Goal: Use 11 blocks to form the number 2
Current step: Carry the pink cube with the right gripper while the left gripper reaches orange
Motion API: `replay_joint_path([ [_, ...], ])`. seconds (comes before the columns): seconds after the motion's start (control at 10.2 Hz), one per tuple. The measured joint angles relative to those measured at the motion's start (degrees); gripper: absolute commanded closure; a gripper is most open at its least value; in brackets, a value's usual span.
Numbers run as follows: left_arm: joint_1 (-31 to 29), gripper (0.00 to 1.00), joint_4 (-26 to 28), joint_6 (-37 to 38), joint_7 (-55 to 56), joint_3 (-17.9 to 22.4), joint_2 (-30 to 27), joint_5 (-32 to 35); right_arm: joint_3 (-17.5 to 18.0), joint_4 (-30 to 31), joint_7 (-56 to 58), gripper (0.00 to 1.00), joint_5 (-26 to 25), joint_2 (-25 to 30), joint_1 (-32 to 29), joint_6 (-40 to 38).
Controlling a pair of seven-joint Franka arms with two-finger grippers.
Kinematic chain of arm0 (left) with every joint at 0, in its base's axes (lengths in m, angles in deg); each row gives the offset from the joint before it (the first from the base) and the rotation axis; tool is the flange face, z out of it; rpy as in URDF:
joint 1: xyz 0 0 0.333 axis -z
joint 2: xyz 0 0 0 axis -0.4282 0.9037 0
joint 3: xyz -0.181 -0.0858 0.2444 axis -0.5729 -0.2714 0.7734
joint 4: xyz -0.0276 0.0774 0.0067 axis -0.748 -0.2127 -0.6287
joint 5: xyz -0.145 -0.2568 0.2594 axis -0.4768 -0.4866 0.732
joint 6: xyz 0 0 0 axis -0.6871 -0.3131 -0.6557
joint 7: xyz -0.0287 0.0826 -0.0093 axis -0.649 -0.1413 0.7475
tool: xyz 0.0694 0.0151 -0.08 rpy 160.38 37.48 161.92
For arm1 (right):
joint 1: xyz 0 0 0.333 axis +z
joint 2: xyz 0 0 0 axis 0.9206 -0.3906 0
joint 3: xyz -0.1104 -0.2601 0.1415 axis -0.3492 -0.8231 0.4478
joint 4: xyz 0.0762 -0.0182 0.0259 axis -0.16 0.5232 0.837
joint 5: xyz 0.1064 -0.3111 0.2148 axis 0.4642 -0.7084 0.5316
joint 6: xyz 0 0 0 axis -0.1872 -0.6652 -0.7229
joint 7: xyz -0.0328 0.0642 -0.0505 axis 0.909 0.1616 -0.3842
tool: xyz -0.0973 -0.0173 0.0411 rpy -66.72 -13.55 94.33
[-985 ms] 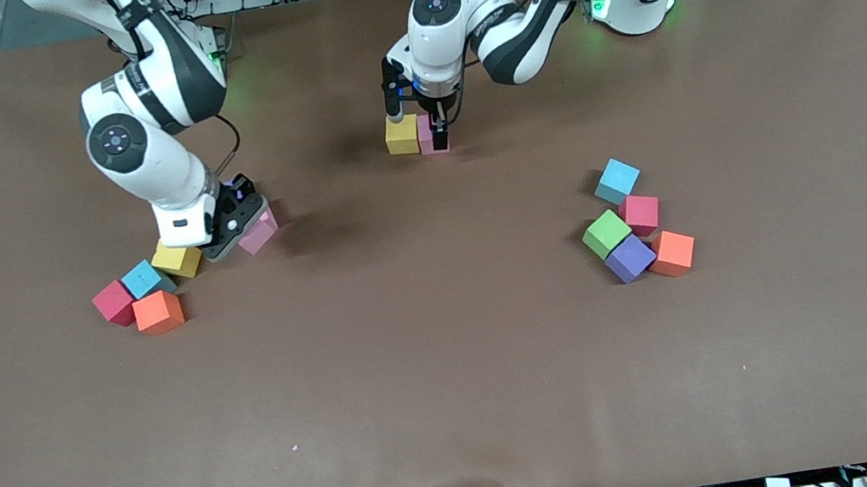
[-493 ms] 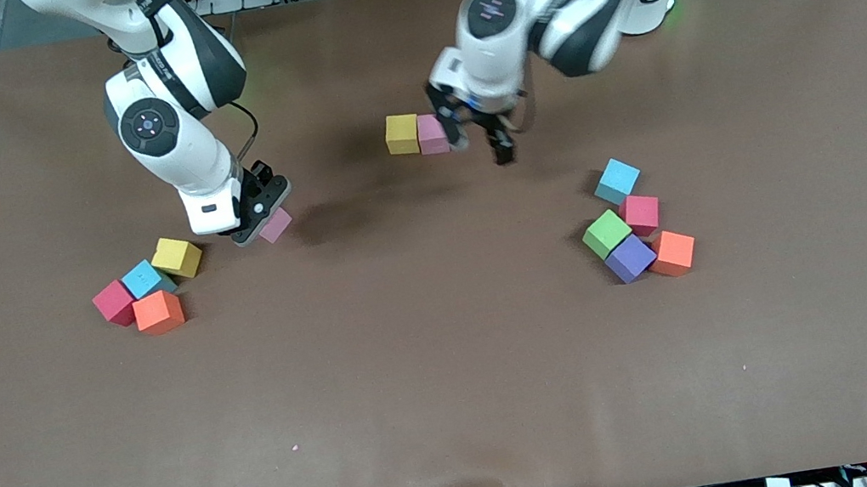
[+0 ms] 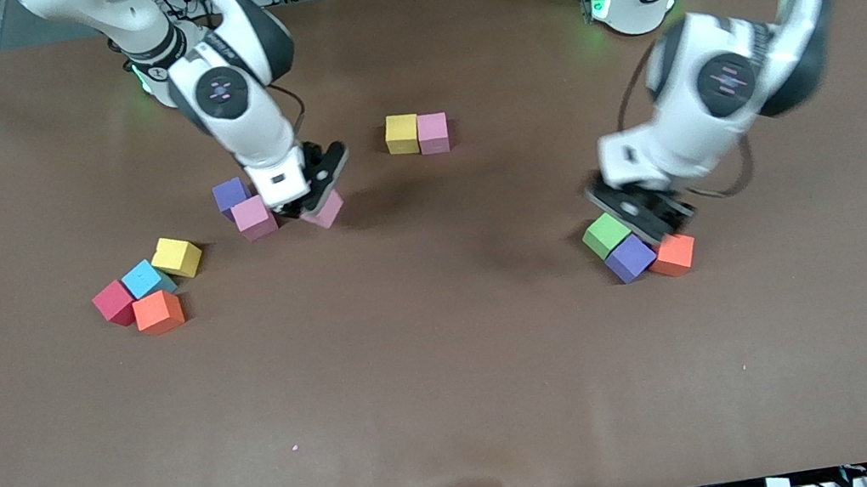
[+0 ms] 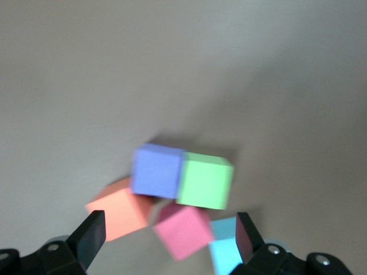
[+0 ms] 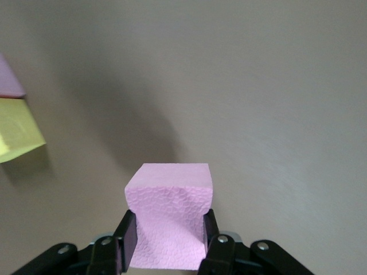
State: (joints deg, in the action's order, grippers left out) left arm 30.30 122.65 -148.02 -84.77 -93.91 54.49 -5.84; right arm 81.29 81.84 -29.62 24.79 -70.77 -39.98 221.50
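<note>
Front view: the right gripper [image 3: 311,201] carries a pink block [image 3: 325,211], jaws clamped on it, toward the yellow-pink pair [image 3: 416,133]. Next, set it beside yellow. The left gripper [image 3: 640,217], jaws apart, hovers over the cluster by the green cube [image 3: 606,234].

The right pincer [image 3: 311,201] has carried its pink cube [image 5: 169,220] up off the counter and away from the yellow, blue, red and orange group, toward the yellow-and-pink pair. Its move has uncovered a purple cube [image 3: 230,194] and another pink cube [image 3: 254,217] just beside it. The left pincer [image 3: 640,214] has let go of the pink cube [image 3: 432,133] in that pair and swung, wide open, over the green cube [image 3: 606,235] cluster, now hiding that cluster's blue and red cubes in the front view.
</note>
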Motion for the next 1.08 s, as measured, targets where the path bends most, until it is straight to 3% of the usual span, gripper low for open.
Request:
replay_joint_path([
  [0.3,-7.53,0.0,-5.55,0.02,4.66,-0.01,7.16,-0.17,3.22,-0.44,3.43,0.5,-0.24,-1.58,2.59,0.05],
  [0.49,-7.71,0.0,-6.71,0.06,17.55,-0.4,8.41,-0.21,4.97,-0.36,6.3,0.5,-0.68,-2.43,2.62,-0.16],
  [0.69,-7.51,0.0,-6.78,0.61,25.21,-0.62,8.52,-0.21,7.38,-0.33,6.77,0.49,-4.46,-3.66,2.65,-0.25],
  [1.08,-7.47,0.0,-5.21,0.9,22.31,-0.64,9.46,2.05,10.27,0.79,5.81,0.51,-5.73,-5.15,2.65,-0.66],
])
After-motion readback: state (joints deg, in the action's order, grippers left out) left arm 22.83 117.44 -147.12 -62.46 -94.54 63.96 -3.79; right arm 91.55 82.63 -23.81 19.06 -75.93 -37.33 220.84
